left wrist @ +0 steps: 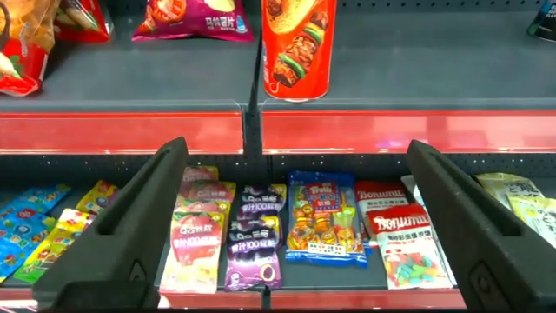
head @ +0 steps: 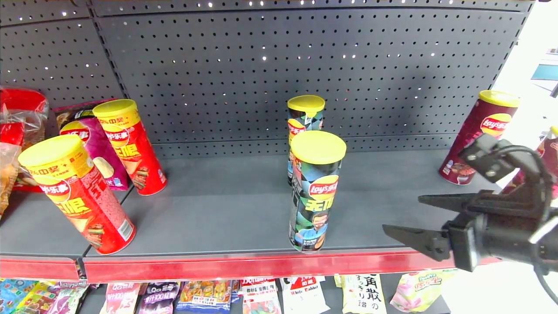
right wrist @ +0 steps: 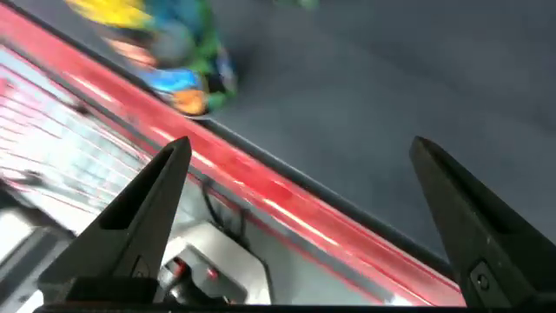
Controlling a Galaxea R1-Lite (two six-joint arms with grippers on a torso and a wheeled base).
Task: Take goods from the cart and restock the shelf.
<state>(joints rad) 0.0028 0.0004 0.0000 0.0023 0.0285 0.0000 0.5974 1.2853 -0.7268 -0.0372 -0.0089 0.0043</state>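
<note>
One can [head: 317, 192] (upright) at shelf lip [head: 196, 265]

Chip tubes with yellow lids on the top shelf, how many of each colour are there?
Bright red round chip tubes: 2
Blue-and-black patterned chip tubes: 2
Dark maroon chip tubes: 2, one partly hidden at the edge
Total: 6

Rear yellow-lidded teal-and-black patterned chip can [head: 306, 114]: lower half hidden behind matching front can [head: 316, 192]. Maroon yellow-lidded chip can [head: 479, 126]: lower side covered by black wrist hardware [head: 488, 159]. Red chip can [left wrist: 297, 48], left wrist view: top cut off. Right wrist view: front can base smeared, print unreadable.
</note>
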